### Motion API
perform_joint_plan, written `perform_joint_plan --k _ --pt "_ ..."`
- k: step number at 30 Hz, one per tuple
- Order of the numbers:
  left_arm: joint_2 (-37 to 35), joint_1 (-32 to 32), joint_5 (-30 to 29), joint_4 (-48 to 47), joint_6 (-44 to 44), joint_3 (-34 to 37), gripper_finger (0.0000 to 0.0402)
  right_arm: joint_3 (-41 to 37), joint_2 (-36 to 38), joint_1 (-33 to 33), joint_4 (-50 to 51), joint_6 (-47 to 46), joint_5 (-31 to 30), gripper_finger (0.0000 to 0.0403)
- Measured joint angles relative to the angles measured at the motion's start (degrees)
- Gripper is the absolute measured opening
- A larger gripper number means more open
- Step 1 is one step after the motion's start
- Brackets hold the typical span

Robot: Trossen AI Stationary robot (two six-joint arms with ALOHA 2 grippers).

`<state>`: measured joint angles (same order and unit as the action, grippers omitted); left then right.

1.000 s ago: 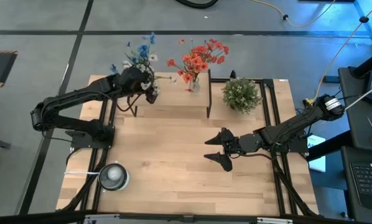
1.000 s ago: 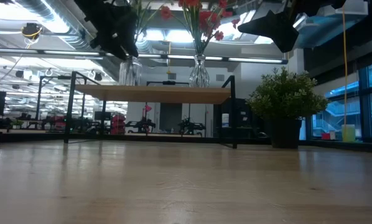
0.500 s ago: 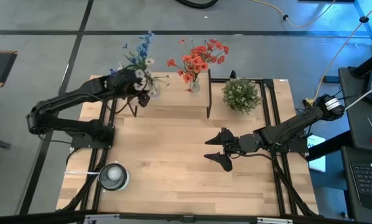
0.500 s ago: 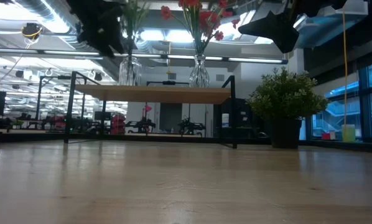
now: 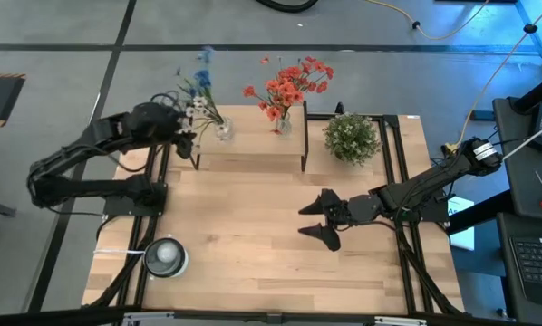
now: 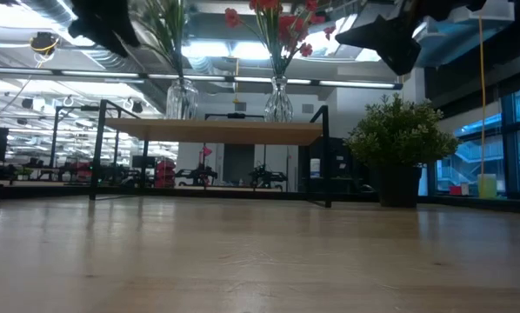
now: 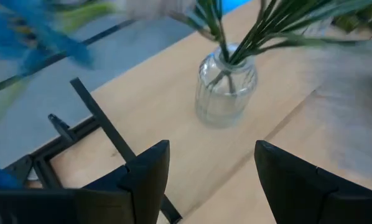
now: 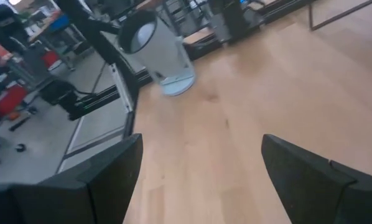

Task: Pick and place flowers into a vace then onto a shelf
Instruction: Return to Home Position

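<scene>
Hovering just off the left end of the shelf (image 5: pixel 253 156), L gripper (image 5: pixel 186 136) has its fingers spread w/ nothing between them, facing the clear vase (image 7: pixel 226 87) that stands upright on the shelf board near that end and holds the blue and white flowers (image 5: pixel 198 83). A 2nd vase (image 5: pixel 283 122) w/ red-orange flowers (image 5: pixel 289 86) stands upright farther along the same board; a bushy green plant (image 5: pixel 351 136) sits on the table (image 5: pixel 253 263) beside the shelf. R gripper (image 5: pixel 310 220) hangs over mid-table, well apart from the shelf, fingers likewise spread & empty.
</scene>
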<state>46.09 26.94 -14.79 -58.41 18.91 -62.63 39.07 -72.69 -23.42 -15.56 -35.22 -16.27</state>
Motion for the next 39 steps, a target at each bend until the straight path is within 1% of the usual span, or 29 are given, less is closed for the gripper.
perform_joint_plan --k 5,9,12,15,18,21,26,30,35,39 --pt "-6.31 0.0 2.44 0.15 1.44 0.0 0.0228 0.0 0.0 0.0 -0.25 -2.77 1.05 0.033" --pt "-11.66 0.0 2.9 0.3 1.56 -0.04 0.0228 0.0 0.26 0.14 -2.63 -3.27 1.62 0.033" --pt "-15.35 0.0 5.31 0.32 1.98 -0.04 0.0228 0.0 0.5 1.34 -5.8 -2.39 5.71 0.033" --pt "-19.04 -0.02 5.51 0.75 1.98 0.57 0.0228 0.0 0.61 3.56 -10.2 0.87 11.1 0.033" --pt "-22.66 -0.02 5.93 3.04 1.95 2.83 0.0228 0.0 1.08 6.12 -12.6 4.14 16.01 0.033" --pt "-26.2 -0.02 7.41 7.35 1.95 6.35 0.0227 0.0 3.0 8.32 -13.98 7.59 19.03 0.033" --pt "-31.1 -0.02 10.84 16.88 1.38 14.15 0.0212 -1.14 9.8 11.24 -14.4 13.3 21.77 0.033" --pt "-33.87 -0.02 13.11 24.13 -0.28 20.05 0.0197 -7.39 17.59 13.2 -16.87 14.41 21.85 0.033" --pt "-36.54 -0.02 13.16 25.6 -0.63 23.43 0.0184 -16.95 27.6 15.96 -22.94 12.97 21.92 0.033" --pt "-38.89 -0.02 13.51 26.1 -0.63 26.2 0.0174 -21.49 35.03 17.32 -23.65 13.27 21.97 0.033"
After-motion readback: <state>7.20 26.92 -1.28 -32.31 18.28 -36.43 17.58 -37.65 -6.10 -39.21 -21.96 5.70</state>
